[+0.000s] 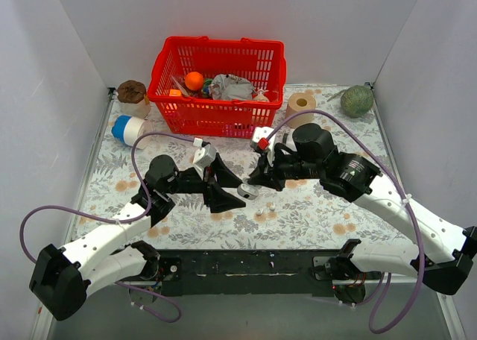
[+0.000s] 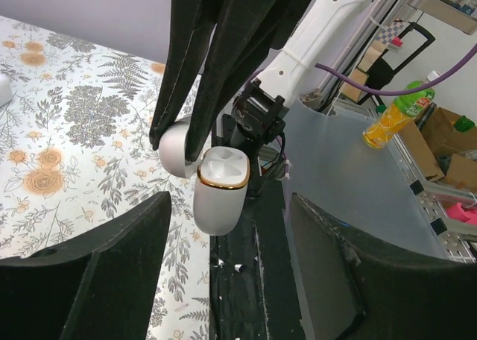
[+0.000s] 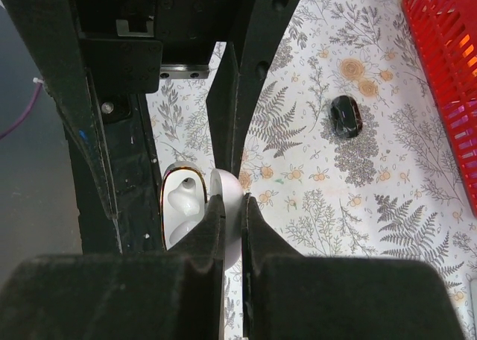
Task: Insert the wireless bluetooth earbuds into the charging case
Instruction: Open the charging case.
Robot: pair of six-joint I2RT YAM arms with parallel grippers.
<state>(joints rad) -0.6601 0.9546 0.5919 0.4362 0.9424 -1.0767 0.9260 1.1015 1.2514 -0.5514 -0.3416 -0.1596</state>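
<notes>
The white charging case (image 2: 220,194) with a gold rim hangs open above the mat, its lid (image 2: 174,150) to one side. My right gripper (image 3: 234,203) is shut on the lid (image 3: 227,198); the open cavity (image 3: 181,206) shows beside it. My left gripper (image 2: 229,232) is open, its fingers (image 2: 112,265) spread wide on either side below the case. In the top view the two grippers (image 1: 237,192) (image 1: 257,177) meet at the case (image 1: 247,191). A glossy black object (image 3: 346,116) lies on the mat. Two tiny white earbuds (image 1: 273,205) (image 1: 258,215) lie nearby.
A red basket (image 1: 216,94) with odds and ends stands at the back centre and shows in the right wrist view (image 3: 447,79). A paper roll (image 1: 302,105), green ball (image 1: 357,100), brown jar (image 1: 132,94) and white-blue cup (image 1: 127,130) sit at the back.
</notes>
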